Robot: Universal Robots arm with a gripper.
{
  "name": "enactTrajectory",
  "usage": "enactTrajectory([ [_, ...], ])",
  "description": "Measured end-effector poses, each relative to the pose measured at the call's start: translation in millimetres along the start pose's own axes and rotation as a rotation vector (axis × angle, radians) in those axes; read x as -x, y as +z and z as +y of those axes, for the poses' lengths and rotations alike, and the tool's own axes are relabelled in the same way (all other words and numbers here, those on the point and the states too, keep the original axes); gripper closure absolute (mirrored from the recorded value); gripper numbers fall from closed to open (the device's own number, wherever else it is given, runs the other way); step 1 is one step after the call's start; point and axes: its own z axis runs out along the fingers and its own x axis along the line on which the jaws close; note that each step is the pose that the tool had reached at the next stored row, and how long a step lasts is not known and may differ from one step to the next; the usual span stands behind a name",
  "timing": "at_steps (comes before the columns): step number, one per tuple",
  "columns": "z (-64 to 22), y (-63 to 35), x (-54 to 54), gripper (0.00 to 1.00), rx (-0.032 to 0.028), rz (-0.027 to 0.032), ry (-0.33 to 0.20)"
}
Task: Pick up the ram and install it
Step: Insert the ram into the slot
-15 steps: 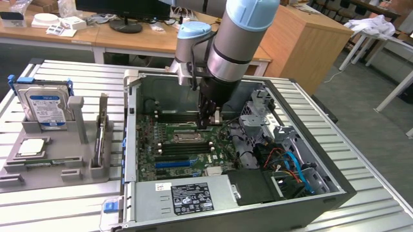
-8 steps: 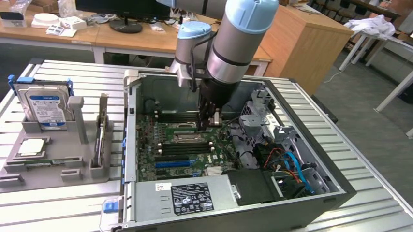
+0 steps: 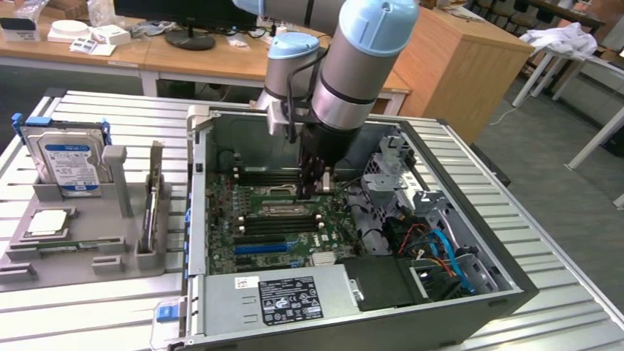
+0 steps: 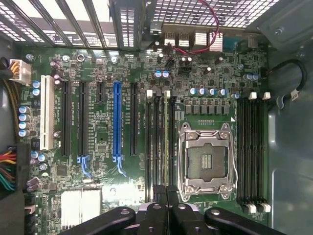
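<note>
Tabletop (image 3: 88,314) carries the computer case (image 3: 507,289), laid open so I can bring the arm (image 3: 356,66) straight down onto the motherboard (image 4: 102,142); end effector (image 4: 166,196) pinched narrow over one end of the ram (image 4: 168,142), which stands in its slot just beside the processor socket (image 4: 208,161), neighbouring slots and socket frame crowding it close

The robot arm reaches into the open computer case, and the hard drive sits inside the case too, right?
Not quite: the gripper does reach into the computer case, but the hard drive stands outside it, upright in a grey holder on the exterior view's left, as the exterior view shows.
</note>
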Motion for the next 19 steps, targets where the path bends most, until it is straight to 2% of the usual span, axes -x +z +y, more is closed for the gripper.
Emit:
enactTrajectory([
  [19, -0.3, 7.3, -0.9, 0.89, 0.0001, 0.0000, -0.001],
])
